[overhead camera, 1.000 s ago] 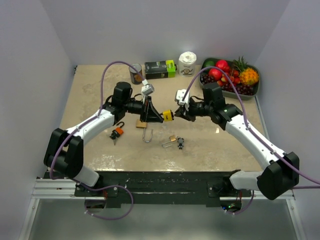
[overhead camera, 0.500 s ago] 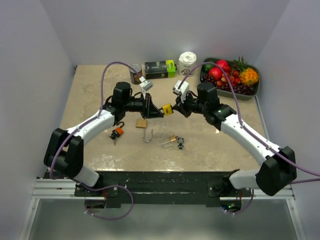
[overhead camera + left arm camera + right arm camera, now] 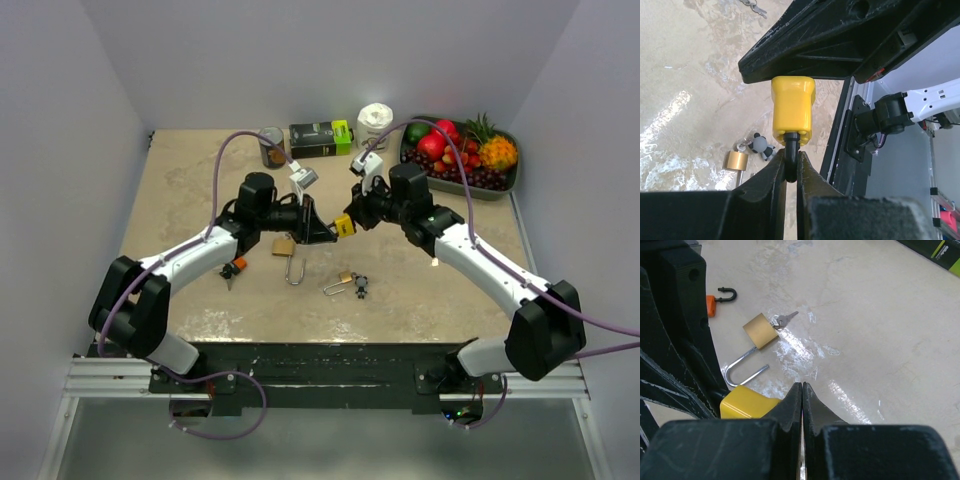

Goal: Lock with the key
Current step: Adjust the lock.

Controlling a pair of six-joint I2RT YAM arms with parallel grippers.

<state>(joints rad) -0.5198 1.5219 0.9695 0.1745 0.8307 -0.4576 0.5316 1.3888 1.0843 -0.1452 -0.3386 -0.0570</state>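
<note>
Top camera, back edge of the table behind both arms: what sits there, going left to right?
dark can → black and green box → white round container → fruit tray

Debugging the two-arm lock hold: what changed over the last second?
Both arms swung inward: the left arm's wrist shifted right, the right arm's wrist left. The yellow padlock, pinched by its shackle in the left hand with the right hand shut at its other end, barely moved. The right hand closed; no release. The brass padlock and orange padlock stayed put.
</note>
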